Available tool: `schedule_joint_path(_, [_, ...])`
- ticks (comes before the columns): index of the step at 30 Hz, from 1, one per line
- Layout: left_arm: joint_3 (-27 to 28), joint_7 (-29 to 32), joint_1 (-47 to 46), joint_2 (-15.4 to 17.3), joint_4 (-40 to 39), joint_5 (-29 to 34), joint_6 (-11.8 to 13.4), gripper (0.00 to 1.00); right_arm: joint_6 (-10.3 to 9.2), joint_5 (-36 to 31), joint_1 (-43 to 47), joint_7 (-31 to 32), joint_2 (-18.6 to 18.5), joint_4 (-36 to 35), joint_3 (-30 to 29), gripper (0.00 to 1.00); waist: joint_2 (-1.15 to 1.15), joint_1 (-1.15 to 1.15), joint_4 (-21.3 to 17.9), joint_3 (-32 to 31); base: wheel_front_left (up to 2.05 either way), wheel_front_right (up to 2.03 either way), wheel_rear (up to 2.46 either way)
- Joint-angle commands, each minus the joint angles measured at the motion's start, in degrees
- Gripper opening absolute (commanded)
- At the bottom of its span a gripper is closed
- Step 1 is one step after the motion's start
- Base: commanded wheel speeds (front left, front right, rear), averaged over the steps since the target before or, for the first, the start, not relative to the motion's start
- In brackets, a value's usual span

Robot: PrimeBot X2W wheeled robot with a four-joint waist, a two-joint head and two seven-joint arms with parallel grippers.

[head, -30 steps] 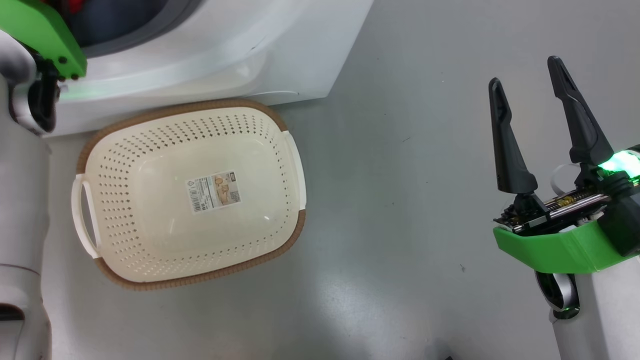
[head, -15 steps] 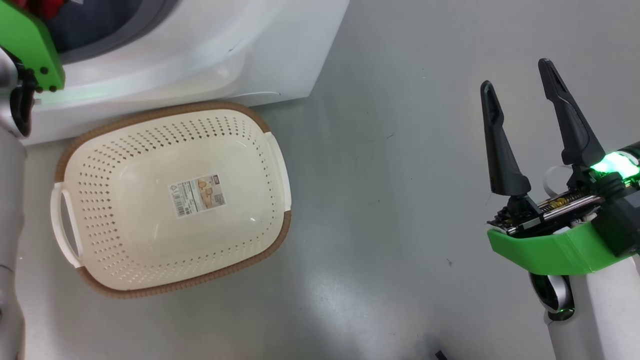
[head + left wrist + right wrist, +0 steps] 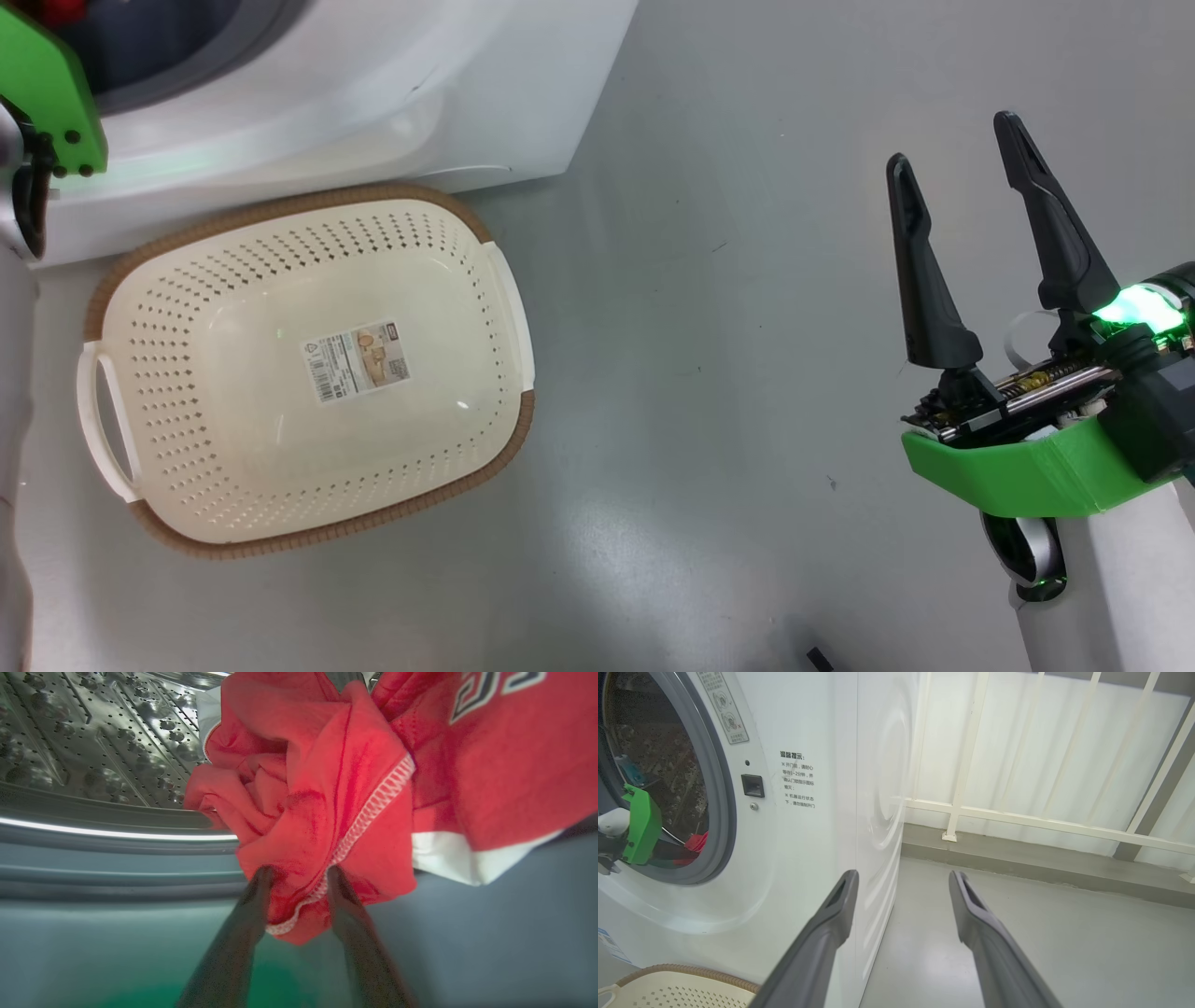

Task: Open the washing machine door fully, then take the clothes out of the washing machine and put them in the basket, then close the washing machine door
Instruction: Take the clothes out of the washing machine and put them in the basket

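Note:
Inside the washing machine [image 3: 808, 835], red clothes [image 3: 327, 788] with white trim lie bunched at the mouth of the steel drum [image 3: 93, 732], over the grey rubber ring [image 3: 117, 877]. My left gripper [image 3: 300, 870] reaches in, and its two fingers stand a little apart on either side of a stitched fold of red cloth. A bit of red also shows in the opening [image 3: 697, 842]. The cream basket [image 3: 280, 207] sits empty on the floor in front of the machine [image 3: 373, 93]. My right gripper [image 3: 952, 142] hovers open over bare floor to the right. The washing machine door is out of view.
Grey floor [image 3: 700, 327] stretches between the basket and my right arm. A white railing [image 3: 1017, 821] with a low kerb runs behind the machine's right side. A small dark scrap [image 3: 820, 658] lies on the floor near the bottom edge.
The whole head picture has slid to the left, so the camera has turned. The basket and the machine keep their places relative to one another.

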Motion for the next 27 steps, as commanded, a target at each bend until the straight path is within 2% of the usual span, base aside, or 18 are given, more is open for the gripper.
schedule_joint_path(1, [0.1,-0.4,-1.2,3.0,-0.7,0.3,0.1,0.00,0.35,0.6,-0.1,-0.3,0.2,-1.6,1.3,1.00,0.00,0.00,0.0,0.0,0.00,0.00,0.00])
schedule_joint_path(8, [-0.4,-3.1,-1.7,3.3,-0.7,0.2,0.2,0.00,0.35,0.9,-0.3,-0.3,0.2,-1.3,1.3,1.00,0.00,0.00,0.2,0.0,0.00,0.00,0.00])
schedule_joint_path(16, [-1.3,-9.4,-1.4,3.0,-1.9,0.8,3.2,0.00,0.35,0.8,-0.3,-0.3,0.3,-1.1,1.0,1.00,0.00,0.00,1.2,-0.7,0.00,0.00,0.00])
schedule_joint_path(27, [-0.5,-18.7,2.5,1.8,-5.2,-1.3,2.6,0.00,0.35,0.5,0.4,-0.3,0.0,-1.3,0.3,1.00,0.00,0.00,3.6,-2.6,0.00,0.00,0.00])
